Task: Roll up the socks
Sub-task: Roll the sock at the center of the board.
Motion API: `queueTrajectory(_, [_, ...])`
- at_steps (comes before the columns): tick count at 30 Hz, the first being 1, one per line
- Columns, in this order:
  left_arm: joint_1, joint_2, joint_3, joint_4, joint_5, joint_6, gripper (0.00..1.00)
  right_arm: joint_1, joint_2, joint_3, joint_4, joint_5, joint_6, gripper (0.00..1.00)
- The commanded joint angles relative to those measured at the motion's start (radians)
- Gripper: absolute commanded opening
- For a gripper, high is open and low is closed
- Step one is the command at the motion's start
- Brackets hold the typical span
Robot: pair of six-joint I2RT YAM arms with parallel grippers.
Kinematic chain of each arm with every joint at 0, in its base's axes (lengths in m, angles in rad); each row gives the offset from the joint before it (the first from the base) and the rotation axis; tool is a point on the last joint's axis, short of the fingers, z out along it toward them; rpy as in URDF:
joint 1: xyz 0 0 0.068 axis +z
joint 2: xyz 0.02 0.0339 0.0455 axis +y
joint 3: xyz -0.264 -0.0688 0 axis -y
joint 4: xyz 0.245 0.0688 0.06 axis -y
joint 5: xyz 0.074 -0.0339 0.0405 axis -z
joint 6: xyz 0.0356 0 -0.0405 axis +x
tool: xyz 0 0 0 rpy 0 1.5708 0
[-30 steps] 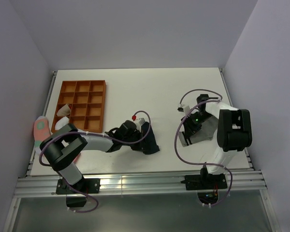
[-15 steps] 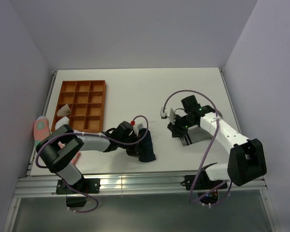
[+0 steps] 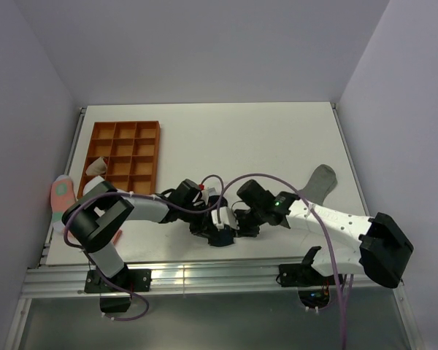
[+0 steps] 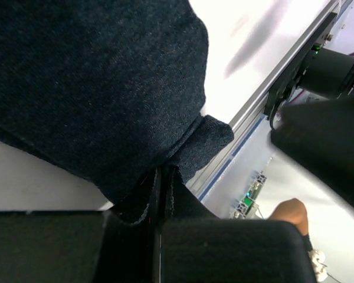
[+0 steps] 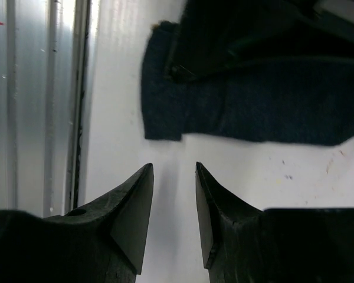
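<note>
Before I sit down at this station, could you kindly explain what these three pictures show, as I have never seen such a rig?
These are two robot arms bolted to the near edge of a white table. One picture looks down from a fixed camera above and behind them. The other two come from a camera on each wrist. The left end effector is pinched shut on a dark navy sock. The right end effector hovers open and empty just beside that sock. A grey sock lies apart on the right. On the left are an orange compartment tray and a pink sock at the table's edge.
</note>
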Motion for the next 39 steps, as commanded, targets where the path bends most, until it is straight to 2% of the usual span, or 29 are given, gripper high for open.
queueTrajectory(1, [0.003,0.057,-0.039,-0.198,-0.088,0.071,0.0,0.093,-0.044,-0.051,0.14,0.062,0.051,0.42])
queueTrajectory(8, [0.02,0.07,-0.033,-0.21,-0.078,0.084,0.01,0.216,-0.017,-0.073,0.204,0.112,0.087,0.42])
queueTrajectory(17, [0.028,0.073,-0.042,-0.199,-0.075,0.092,0.0,0.302,0.042,-0.076,0.264,0.162,0.11,0.42])
queueTrajectory(31, [0.046,0.068,-0.044,-0.204,-0.058,0.121,0.0,0.334,0.176,-0.012,0.289,0.277,0.158,0.43])
queueTrajectory(39, [0.051,0.062,-0.058,-0.177,-0.028,0.112,0.0,0.336,0.225,0.005,0.292,0.323,0.173,0.5])
